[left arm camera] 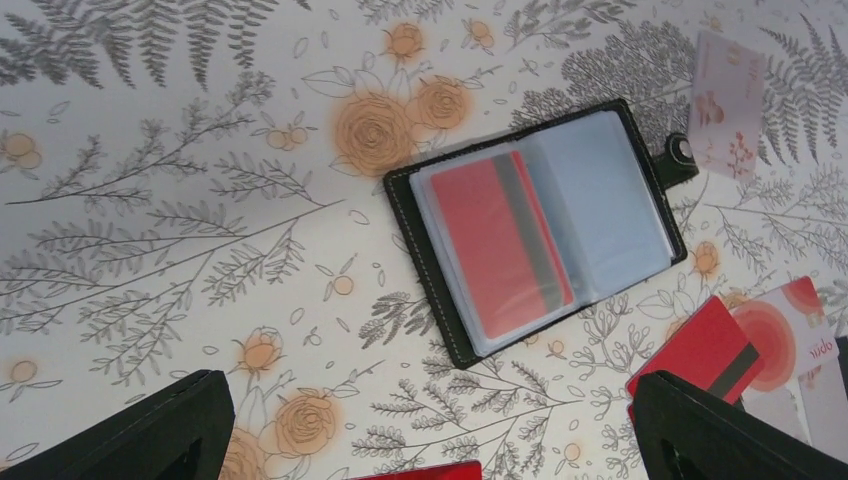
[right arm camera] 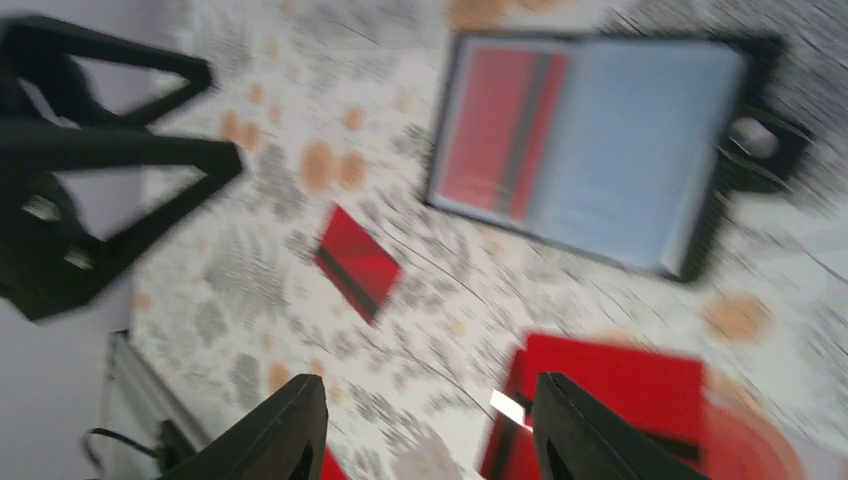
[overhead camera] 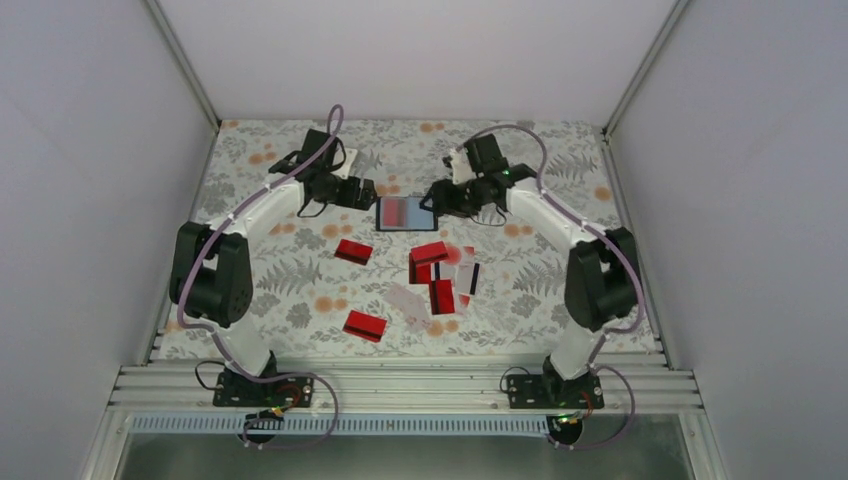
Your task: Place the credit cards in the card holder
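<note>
While both arms reach toward the far half of the flowered tabletop (overhead camera: 300, 290), the loose credit cards (overhead camera: 441, 272) lie scattered on the near side of both sets of fingers. Nearest the arm bases, one red card (overhead camera: 365, 325) rests alone, well short of the left fingers (overhead camera: 368, 193). A pale, almost clear card (overhead camera: 408, 300) lies near it, toward the right. Farther in, red, black-striped and whitish red-dot cards overlap in a loose heap, closer to the right fingers (overhead camera: 437, 197) than to the left. Another single red card (overhead camera: 353, 251) sits just on the near side of the left fingers.

Beyond these, the card holder (overhead camera: 405, 213) lies open and flat on the tabletop, directly between the two sets of fingers, which face each other across it.

Left fingers: spread wide and empty, clear of the holder, as the left wrist view shows. Right fingers: parted with nothing gripped, red cards on the tabletop beneath them; the right wrist view is blurred.

Inside the holder, a red card with a dark stripe (left arm camera: 500, 245) occupies the clear pocket on the leaf toward the left fingers. The pocket (left arm camera: 605, 200) toward the right fingers shows plain grey-blue. A snap tab (left arm camera: 682, 152) projects from the holder's edge on the right-fingers side, and a whitish patterned card (left arm camera: 728, 105) lies near that tab.
</note>
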Available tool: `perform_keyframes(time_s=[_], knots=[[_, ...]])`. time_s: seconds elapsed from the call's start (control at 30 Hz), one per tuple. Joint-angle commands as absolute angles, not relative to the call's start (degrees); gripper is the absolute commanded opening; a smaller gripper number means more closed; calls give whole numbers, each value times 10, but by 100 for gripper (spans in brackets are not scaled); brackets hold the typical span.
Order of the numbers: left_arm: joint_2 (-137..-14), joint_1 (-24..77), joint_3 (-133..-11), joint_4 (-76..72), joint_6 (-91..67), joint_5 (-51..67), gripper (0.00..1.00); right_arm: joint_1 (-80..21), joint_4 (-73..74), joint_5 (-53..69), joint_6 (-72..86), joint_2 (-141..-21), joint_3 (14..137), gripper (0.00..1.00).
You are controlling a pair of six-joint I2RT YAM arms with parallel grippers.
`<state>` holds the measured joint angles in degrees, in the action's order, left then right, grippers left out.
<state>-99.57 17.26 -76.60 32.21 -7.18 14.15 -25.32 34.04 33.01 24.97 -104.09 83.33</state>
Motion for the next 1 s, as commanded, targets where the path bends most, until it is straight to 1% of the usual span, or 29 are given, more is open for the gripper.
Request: perform_keyframes(time_s=[0.0,0.13,0.23,0.3,0.43,0.57,0.77,0.9,0.97], knots=[[-980,195,-759,300,-30,167,100,-250,389,184,252,-974,738,54],[-982,240,-750,306,-10,210,100,-251,426,152,246,-921,694,59],[-973,278,-729,300,-9,201,100,-258,447,132,252,-897,675,69],[-966,296,-721,304,-37,175,100,-265,457,121,260,-882,659,75],[-981,345,-739,363,-135,104,99,-266,449,108,280,-839,611,83],[-997,418,-773,442,-279,41,98,-266,439,120,296,-792,577,85],[-1007,496,-779,543,-470,4,96,-266,442,157,306,-730,534,88],[-988,528,-742,579,-587,-7,100,-266,445,168,298,-695,499,92],[-975,542,-719,570,-602,0,100,-266,446,181,294,-683,485,95]])
